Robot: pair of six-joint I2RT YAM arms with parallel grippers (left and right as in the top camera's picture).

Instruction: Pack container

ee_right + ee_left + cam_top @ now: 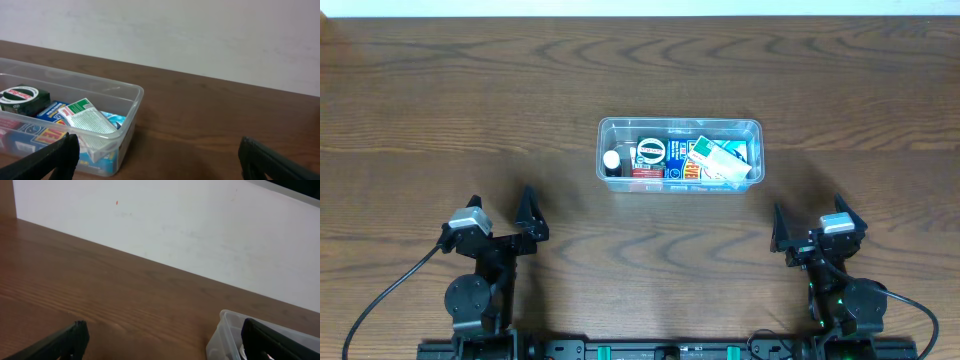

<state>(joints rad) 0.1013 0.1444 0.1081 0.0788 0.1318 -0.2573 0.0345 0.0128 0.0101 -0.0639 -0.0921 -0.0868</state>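
The clear plastic container (pixel 752 128) sits at the table's middle, holding several small packages: a green-and-white box (pixel 651 151), a tilted white-and-green packet (pixel 720 161), blue and red packs. Its corner shows in the left wrist view (pixel 225 330) and its right end in the right wrist view (pixel 131 95). My left gripper (pixel 500 212) is open and empty at the front left, well apart from the container. My right gripper (pixel 812 224) is open and empty at the front right, its fingers wide in its wrist view (pixel 160 157).
The brown wooden table (pixel 440 100) runs to a white wall at the back (pixel 200 225). Black cables trail from both grippers toward the front edge.
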